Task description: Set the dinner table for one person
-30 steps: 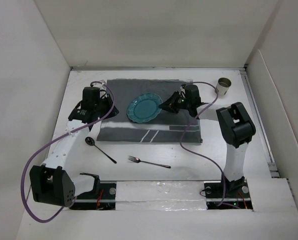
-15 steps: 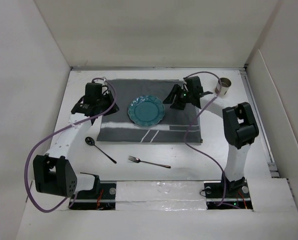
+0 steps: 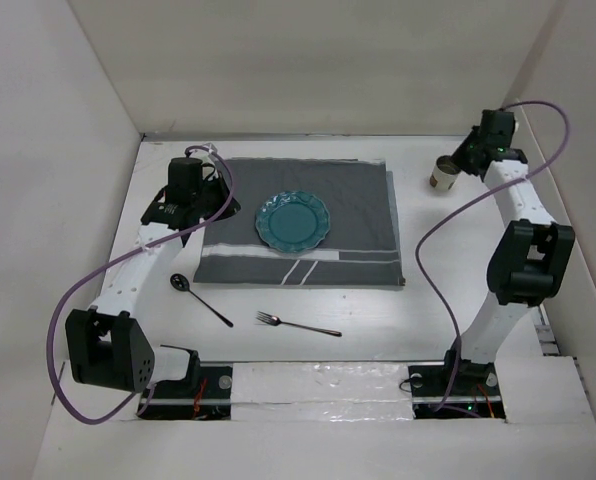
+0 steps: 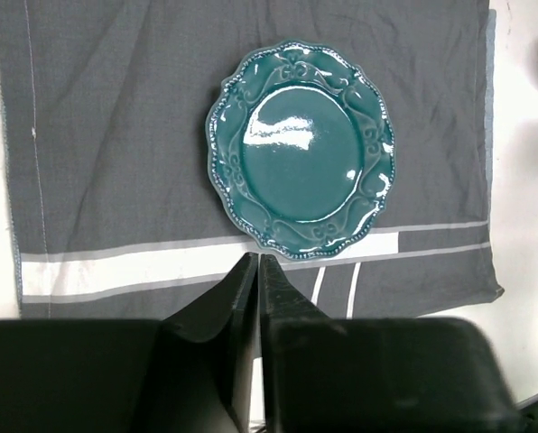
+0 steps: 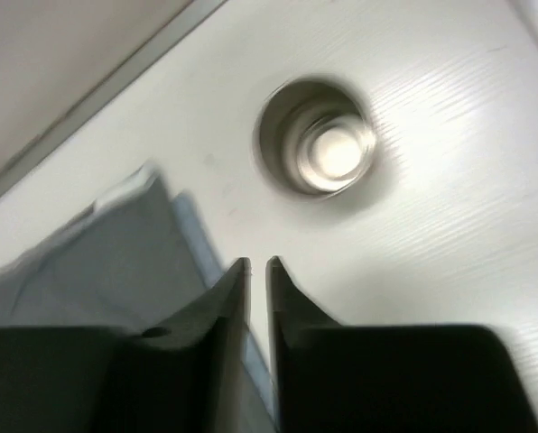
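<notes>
The white dinner table (image 3: 458,290) carries a dark grey, white-striped cloth (image 3: 348,205) with a teal plate (image 3: 292,220) on it. A dark spoon (image 3: 200,298) and fork (image 3: 298,324) lie on the bare table in front of the cloth. A cup (image 3: 445,173) stands at the far right. My left gripper (image 3: 218,205) is shut and empty over the cloth's left edge; its wrist view shows the plate (image 4: 301,149) ahead of the gripper (image 4: 258,260). My right gripper (image 3: 465,160) hovers by the cup (image 5: 317,135), its jaws (image 5: 257,263) nearly closed and empty.
White walls enclose the table on the left, back and right. The cloth's right edge (image 5: 188,244) lies just left of my right fingertips. A purple cable (image 3: 433,230) hangs from the right arm over the table's right side.
My right arm has swung from beside the plate to the far right corner, above the cup. The cloth's right side now lies flat. My left gripper barely moved.
</notes>
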Robot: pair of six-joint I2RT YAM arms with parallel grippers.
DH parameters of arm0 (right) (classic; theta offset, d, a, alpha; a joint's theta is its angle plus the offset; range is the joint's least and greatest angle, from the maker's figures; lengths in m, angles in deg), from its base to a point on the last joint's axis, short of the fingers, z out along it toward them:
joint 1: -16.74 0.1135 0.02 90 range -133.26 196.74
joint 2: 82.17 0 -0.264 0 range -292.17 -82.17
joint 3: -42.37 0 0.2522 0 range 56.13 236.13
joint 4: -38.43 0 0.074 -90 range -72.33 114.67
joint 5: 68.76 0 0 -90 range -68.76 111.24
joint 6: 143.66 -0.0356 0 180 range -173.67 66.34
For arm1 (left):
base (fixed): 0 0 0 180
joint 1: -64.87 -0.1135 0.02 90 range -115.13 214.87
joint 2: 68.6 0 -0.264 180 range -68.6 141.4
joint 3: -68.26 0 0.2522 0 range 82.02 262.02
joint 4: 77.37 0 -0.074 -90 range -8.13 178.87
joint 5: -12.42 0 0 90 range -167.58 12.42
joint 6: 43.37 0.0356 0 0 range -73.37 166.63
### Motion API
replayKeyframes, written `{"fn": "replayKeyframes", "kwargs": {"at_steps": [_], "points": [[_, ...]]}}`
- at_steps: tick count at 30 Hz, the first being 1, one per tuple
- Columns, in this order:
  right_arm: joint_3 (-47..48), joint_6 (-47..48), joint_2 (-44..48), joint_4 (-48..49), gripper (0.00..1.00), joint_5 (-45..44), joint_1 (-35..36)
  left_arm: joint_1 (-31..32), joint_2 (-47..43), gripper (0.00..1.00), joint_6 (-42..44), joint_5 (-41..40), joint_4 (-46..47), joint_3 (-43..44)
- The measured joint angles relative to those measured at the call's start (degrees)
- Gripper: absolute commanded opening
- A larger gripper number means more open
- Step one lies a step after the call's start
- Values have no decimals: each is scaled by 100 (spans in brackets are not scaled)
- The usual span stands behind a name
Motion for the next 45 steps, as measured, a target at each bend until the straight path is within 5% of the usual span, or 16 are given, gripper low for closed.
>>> {"fn": "replayKeyframes", "kwargs": {"at_steps": [3, 10, 13, 14, 15, 24, 32, 37, 45], "points": [[538, 109, -345, -264, 51, -337, -385, 0, 0, 12, 52, -2, 20, -2], [2323, 264, -2046, -1132, 46, -535, -597, 0, 15, 15, 81, 61, 131, -7], [2566, 334, -2511, -1364, 25, -457, -562, 0, 114, 15, 81, 92, 155, -7], [2577, 348, -2605, -1436, 7, -439, -551, 0, 157, 15, 81, 101, 160, -7], [2579, 348, -2671, -1502, 0, -461, -535, 0, 205, 15, 81, 105, 160, -7], [2068, 400, -2028, -1491, 0, -625, -245, 0, 343, 14, 76, 144, 149, 2], [2951, 778, -1945, -1563, 0, -487, 1047, 0, 361, 14, 79, 190, 83, 35], [3298, 898, -2275, -1731, 0, -299, 1711, 0, 140, 14, 101, 85, -111, 35], [3506, 953, -2911, -2188, 0, -570, 1803, -170, -658, 14, 120, 0, -363, -166]]}}
